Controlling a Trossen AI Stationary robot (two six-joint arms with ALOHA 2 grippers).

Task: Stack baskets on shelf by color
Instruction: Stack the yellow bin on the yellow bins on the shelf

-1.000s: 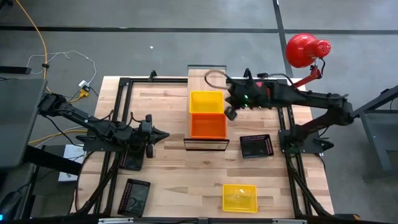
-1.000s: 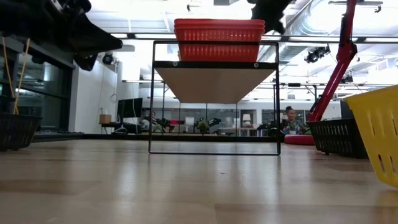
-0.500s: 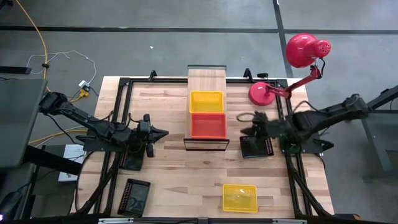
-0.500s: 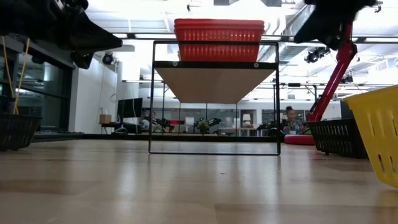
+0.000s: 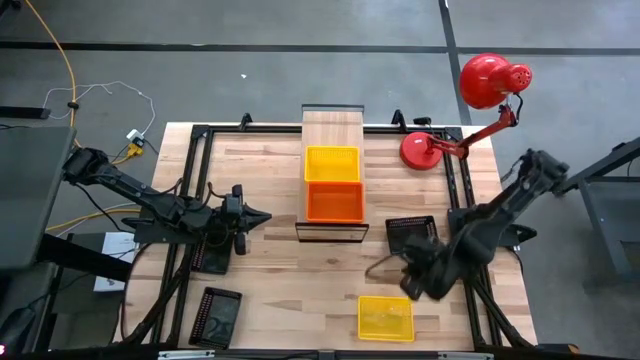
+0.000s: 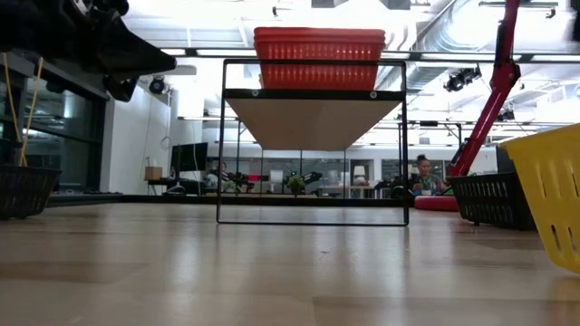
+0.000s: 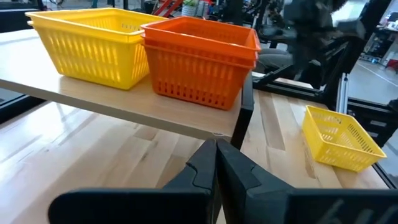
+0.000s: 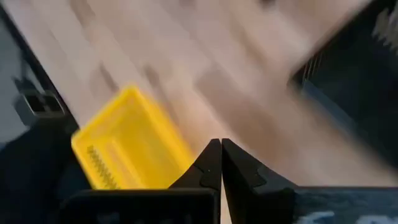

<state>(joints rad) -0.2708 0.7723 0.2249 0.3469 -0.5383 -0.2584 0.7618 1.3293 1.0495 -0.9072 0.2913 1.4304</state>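
Shelf [image 5: 332, 125], worktop centre toward the far edge: one yellow basket [image 5: 331, 163], orange baskets [image 5: 334, 202] stacked beside it. Loose yellow basket [image 5: 385, 317] near the front edge; black basket [image 5: 411, 233] toward the right edge. Right gripper [image 5: 418, 275] between them, fingers pressed together, empty. Left gripper [image 5: 258, 214] waits left of shelf, fingers together.

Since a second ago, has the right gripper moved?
Yes. The right gripper swung from beside the shelf toward the table's near edge, above the loose yellow basket.
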